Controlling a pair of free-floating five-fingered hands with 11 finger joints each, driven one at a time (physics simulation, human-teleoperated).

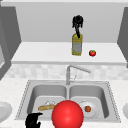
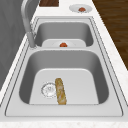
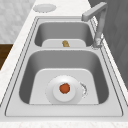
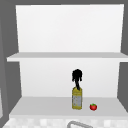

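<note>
Nearest the front camera, a big red ball (image 1: 67, 114) sits low over the sink's near edge, just to the right of the left hand (image 1: 33, 120). That hand hangs at the front rim of the sink (image 1: 23, 98), its fingers curled in with nothing between them. Beyond it and a little to its right, down in the left basin, a bread stick (image 1: 46, 107) lies on the floor of the bowl, touching the round drain (image 2: 49, 89) beside it; the left side view shows the bread stick (image 2: 60, 91) lying lengthways along the drain's edge.

Rightward past the ball, the right basin holds a white plate (image 3: 54, 98) with a small orange-red fruit (image 3: 65, 88) resting in its middle. A faucet (image 1: 70, 72) rises behind the divider between the two basins, its spout turned toward the right basin.

High above all this, the right hand (image 1: 77, 23) is on the lower shelf (image 4: 37, 105) of the open cabinet, its fingers closed downward round the neck of an olive oil bottle (image 1: 77, 45). The bottle stands upright on the shelf directly beneath that hand. To the lower right of the hand, near the bottle but apart from it, a small tomato (image 1: 92, 53) rests on the same shelf. White plates lie on the counter at both ends of the sink.
</note>
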